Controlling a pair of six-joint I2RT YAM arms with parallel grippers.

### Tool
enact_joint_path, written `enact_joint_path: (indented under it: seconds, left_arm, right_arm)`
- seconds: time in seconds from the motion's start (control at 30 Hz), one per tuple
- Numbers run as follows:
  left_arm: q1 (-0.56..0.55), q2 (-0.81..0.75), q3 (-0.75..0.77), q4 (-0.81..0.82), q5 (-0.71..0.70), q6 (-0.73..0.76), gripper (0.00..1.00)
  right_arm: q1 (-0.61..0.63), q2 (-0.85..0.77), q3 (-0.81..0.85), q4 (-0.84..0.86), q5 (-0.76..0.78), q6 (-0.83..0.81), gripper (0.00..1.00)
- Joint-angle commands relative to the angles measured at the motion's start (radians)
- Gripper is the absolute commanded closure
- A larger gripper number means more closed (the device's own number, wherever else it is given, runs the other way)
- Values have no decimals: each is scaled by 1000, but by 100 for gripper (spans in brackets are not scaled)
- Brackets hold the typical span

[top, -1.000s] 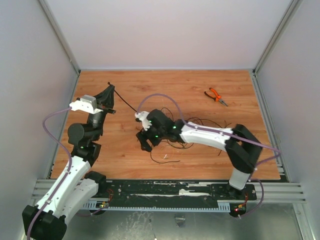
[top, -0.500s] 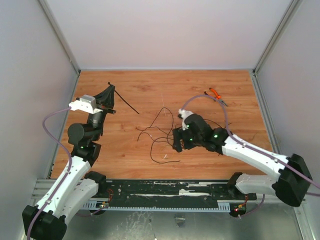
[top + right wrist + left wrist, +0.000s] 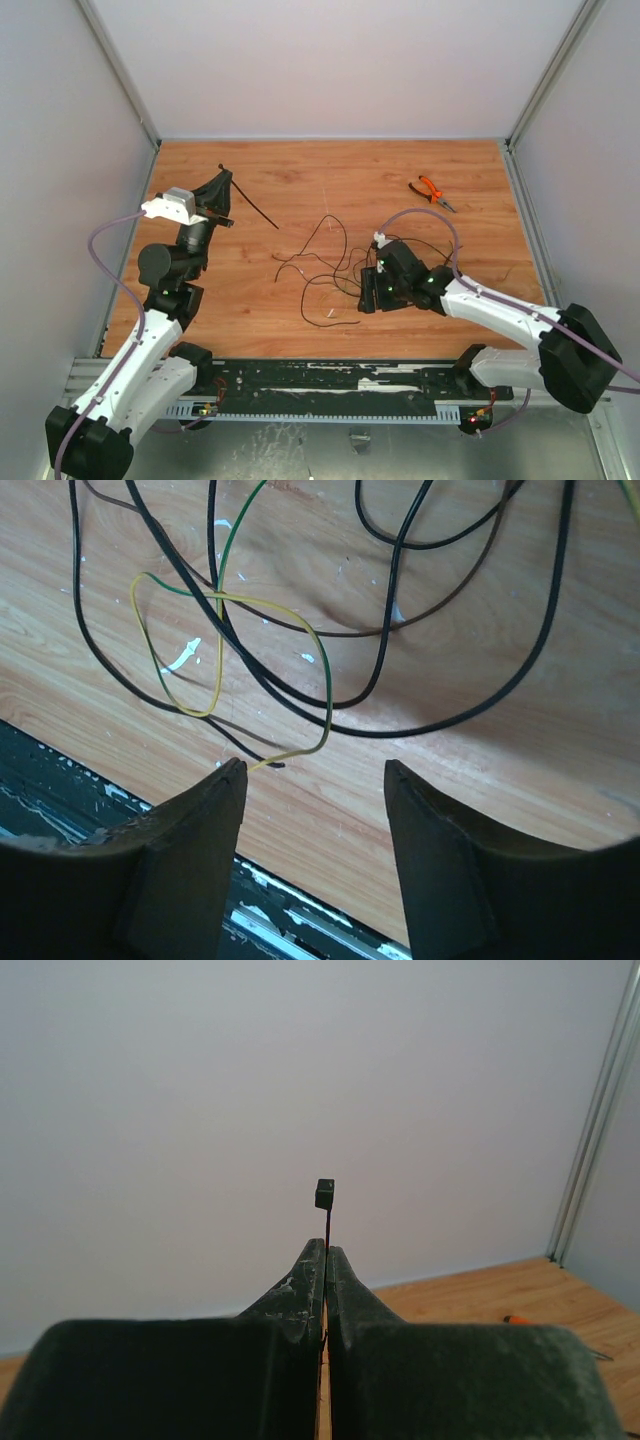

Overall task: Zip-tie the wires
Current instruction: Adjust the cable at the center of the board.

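Note:
The wires point(image 3: 320, 262) lie as a loose tangle of thin dark loops on the wooden table point(image 3: 290, 165), left of my right gripper point(image 3: 368, 296). In the right wrist view the black, brown and yellow-green wires point(image 3: 330, 695) spread on the wood just beyond my right gripper point(image 3: 313, 772), whose jaws stand open with nothing between them; a yellow wire end lies by the left fingertip. My left gripper point(image 3: 221, 186) is raised at the far left, shut on a black zip tie point(image 3: 256, 212) whose tail slants down toward the table. Its square head point(image 3: 325, 1194) pokes up above the shut left gripper point(image 3: 326, 1246).
Orange-handled pliers point(image 3: 431, 191) lie at the back right of the table. A black and metal rail point(image 3: 330, 378) runs along the near edge, also in the right wrist view point(image 3: 260, 920). Grey walls close in the back and both sides.
My right arm swung from over the left part of the tangle to its right side and nearer the front edge, and its jaws narrowed somewhat. The left arm held still.

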Motion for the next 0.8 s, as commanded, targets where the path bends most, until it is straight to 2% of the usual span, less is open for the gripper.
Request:
enact_joint_path:
  seconds: [0.0, 0.2, 0.4, 0.5, 0.63, 0.7, 0.77]
  left_arm:
    - [10, 2, 32, 26, 9, 8, 100]
    - [10, 3, 30, 25, 10, 11, 100]
    - [10, 1, 31, 26, 12, 11, 100]
    - [10, -2, 30, 25, 12, 10, 100]
    - [10, -4, 28, 28, 13, 8, 100]
    - [10, -5, 28, 27, 14, 8, 100]
    - [10, -5, 28, 27, 14, 7, 100]
  right_arm:
    - [-4, 43, -19, 114, -41, 37, 43]
    - [-4, 77, -18, 142, -45, 33, 59]
    - [-4, 99, -44, 176, -56, 43, 64]
    - [-3, 101, -46, 177, -58, 46, 74]
    - [-3, 52, -33, 99, -16, 39, 95]
    - [-4, 10, -24, 47, 10, 36, 100]
    - [-5, -32, -10, -1, 22, 28, 100]
